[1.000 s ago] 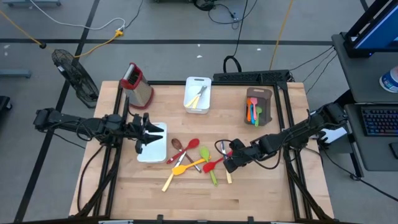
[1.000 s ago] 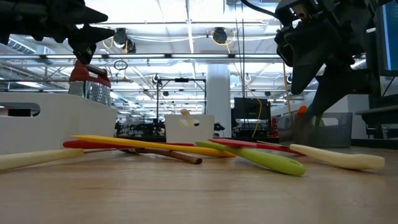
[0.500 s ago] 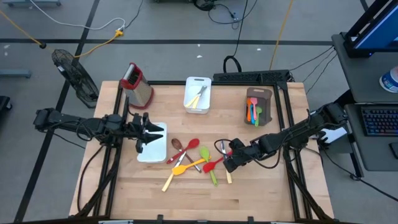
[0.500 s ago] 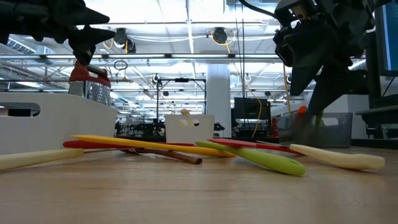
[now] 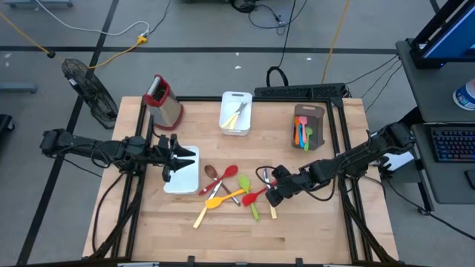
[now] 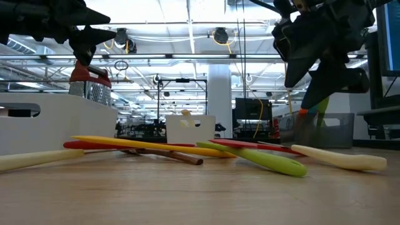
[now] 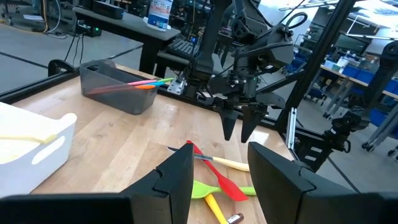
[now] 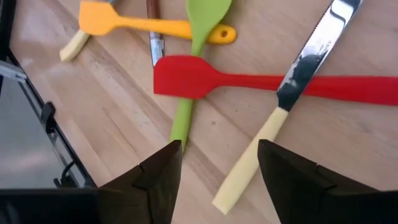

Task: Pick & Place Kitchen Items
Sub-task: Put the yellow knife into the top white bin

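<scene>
from above, we are seeing the kitchen items (image 5: 231, 190) lying in a loose crossed pile mid-table (image 5: 312, 230), so the right pincer (image 5: 272, 194) is hanging at the pile's edge, while the left pincer (image 5: 172, 157) is waiting over the white tray (image 5: 182, 180). at table height, the right pincer (image 6: 310, 65) is hanging clear above the pile. through the left wrist, the left fingers (image 7: 176, 177) are standing released, empty. through the right wrist, spread fingers (image 8: 158, 174) are framing the cream-handled knife (image 8: 273, 127) across the red spatula (image 8: 205, 79), probably lining up a grab.
</scene>
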### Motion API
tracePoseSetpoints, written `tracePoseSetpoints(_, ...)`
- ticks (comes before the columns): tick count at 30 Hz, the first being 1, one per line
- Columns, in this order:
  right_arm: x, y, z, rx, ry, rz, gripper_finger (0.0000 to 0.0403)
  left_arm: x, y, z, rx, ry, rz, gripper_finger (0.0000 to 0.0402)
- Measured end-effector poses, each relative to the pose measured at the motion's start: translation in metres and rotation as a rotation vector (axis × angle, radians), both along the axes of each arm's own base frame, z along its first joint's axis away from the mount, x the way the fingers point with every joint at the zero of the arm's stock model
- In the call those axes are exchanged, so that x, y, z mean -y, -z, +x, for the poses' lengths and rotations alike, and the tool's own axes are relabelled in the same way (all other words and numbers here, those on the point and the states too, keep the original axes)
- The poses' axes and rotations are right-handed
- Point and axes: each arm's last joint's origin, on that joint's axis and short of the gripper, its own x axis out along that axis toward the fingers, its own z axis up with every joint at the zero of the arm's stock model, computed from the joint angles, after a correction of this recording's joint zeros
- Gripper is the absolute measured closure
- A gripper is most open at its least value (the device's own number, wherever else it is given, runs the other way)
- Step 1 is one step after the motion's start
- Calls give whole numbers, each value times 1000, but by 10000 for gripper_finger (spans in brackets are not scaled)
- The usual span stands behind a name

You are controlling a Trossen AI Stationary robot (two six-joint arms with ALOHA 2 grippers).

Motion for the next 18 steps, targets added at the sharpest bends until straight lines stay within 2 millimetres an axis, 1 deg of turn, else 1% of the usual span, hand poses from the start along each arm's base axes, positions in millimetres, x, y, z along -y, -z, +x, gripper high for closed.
tracePoseSetpoints(4, 0, -1, 1, 16, 8, 5, 194, 0, 0, 0, 0, 0, -2, 247)
tracePoseSetpoints(7, -2, -1, 1, 4, 1, 55, 193, 0, 0, 0, 0, 0, -5, 247)
tracePoseSetpoints(9, -3, -1, 1, 5, 2, 52, 193, 0, 0, 0, 0, -1, -5, 247)
tracePoseSetpoints(13, -2, -2, 1, 12, 63, 46, 193, 0, 0, 0, -1, -1, -5, 247)
tracePoseSetpoints(18, -5, -17, 7, 21, 62, 51, 193, 0, 0, 0, -2, -1, -2, 247)
